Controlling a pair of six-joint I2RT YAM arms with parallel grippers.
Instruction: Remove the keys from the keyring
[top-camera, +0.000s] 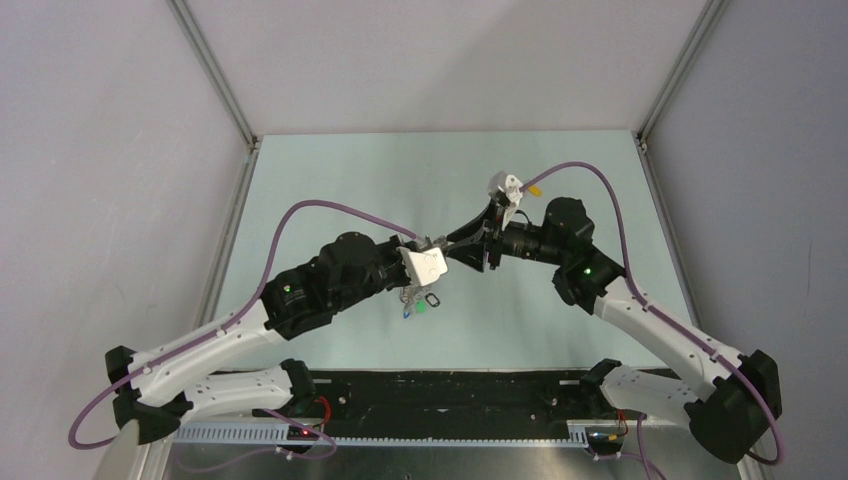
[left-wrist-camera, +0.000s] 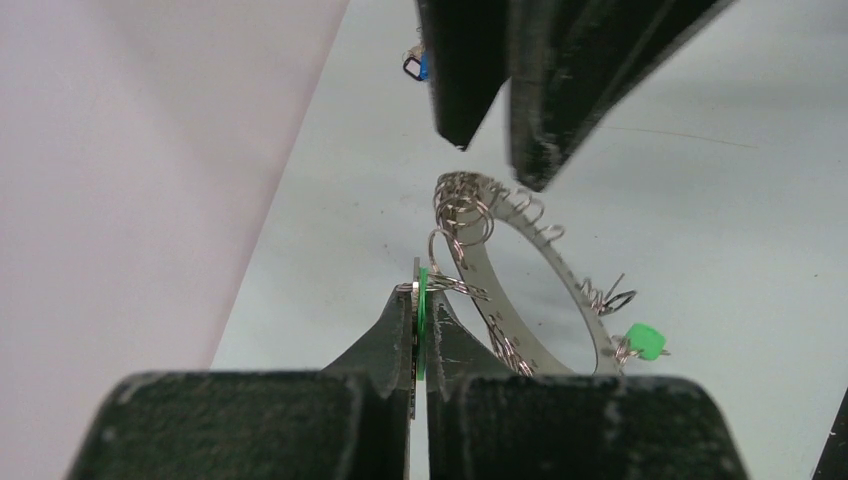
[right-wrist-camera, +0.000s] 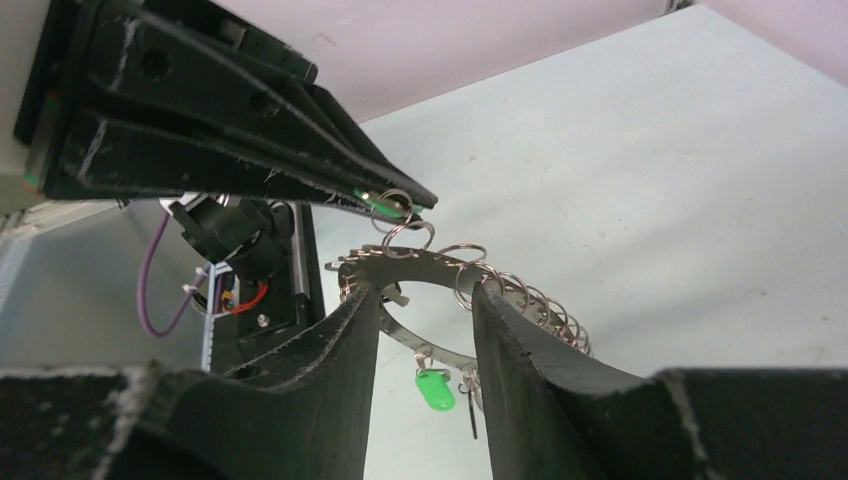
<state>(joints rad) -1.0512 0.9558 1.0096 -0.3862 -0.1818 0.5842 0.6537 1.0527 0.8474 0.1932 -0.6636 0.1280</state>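
Up close, my left end effector (left-wrist-camera: 420, 290) pinches the green key (left-wrist-camera: 422, 325) beside the keyring (left-wrist-camera: 487, 285), mid-air. The right end effector (right-wrist-camera: 425, 292) straddles the keyring, grip unclear. Next, I reckon: tug that key off steadily.

The keyring (left-wrist-camera: 530, 290) is flat grey metal with a dull, brushed sheen. The split rings (left-wrist-camera: 462, 215) strung along its rim are thin, bright wire that glints. The lime key (left-wrist-camera: 645, 342) has a smooth, slightly glossy plastic head. The green key (left-wrist-camera: 423, 330), pinched in the left tool (left-wrist-camera: 420, 292), has a flat, smooth plastic head. The fingers of the left tool and the right tool (right-wrist-camera: 425, 295) look like matt black plastic, grainy and rough, with edges scuffed pale. The table (left-wrist-camera: 720, 260) is pale green, matt and smooth, with faint scratches. The cable (top-camera: 320, 208) has a smooth purple sheath. The frame rails (top-camera: 215, 70) are satin bare metal.
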